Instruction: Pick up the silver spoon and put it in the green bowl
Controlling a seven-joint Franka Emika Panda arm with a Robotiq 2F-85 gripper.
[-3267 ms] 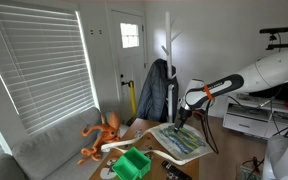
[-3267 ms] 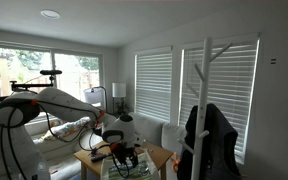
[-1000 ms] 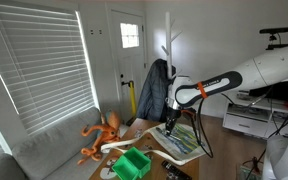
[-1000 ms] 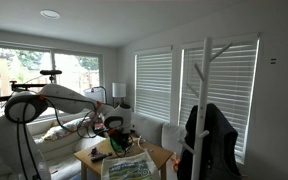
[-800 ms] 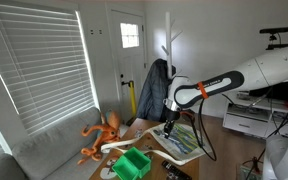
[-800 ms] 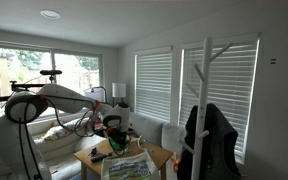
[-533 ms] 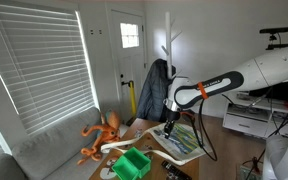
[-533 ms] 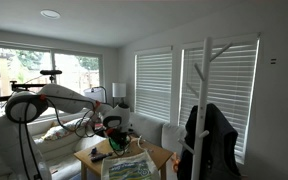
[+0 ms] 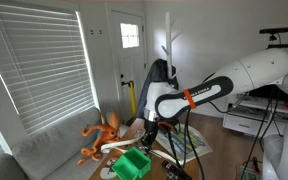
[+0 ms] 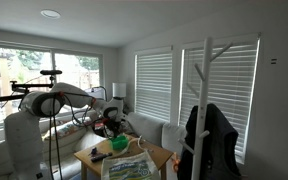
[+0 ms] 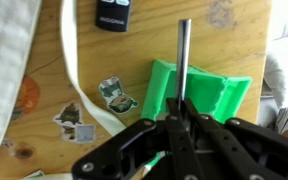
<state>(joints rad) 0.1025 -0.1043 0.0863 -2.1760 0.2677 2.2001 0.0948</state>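
In the wrist view my gripper point(image 11: 181, 104) is shut on the silver spoon point(image 11: 184, 55). The spoon's thin metal shaft sticks out straight ahead from between the jaws. Close by lies the bright green bowl point(image 11: 200, 95), angular and boxy, on the wooden table point(image 11: 134, 55). In both exterior views the gripper point(image 9: 150, 131) point(image 10: 112, 127) is down low at the edge of the green bowl point(image 9: 134, 163) point(image 10: 121, 146). The spoon's bowl end is hidden inside the jaws.
A black remote point(image 11: 114, 14) and a white strap point(image 11: 68, 60) lie on the table beyond the bowl, among stickers point(image 11: 115, 95). An orange octopus toy point(image 9: 102, 136) sits beside the table. A printed tote bag point(image 9: 189, 145) covers the table's other end. A coat rack point(image 9: 168, 50) stands behind.
The arm has swung from above the tote bag across the table to the edge of the green bowl, carrying the spoon. The jaws have closed.
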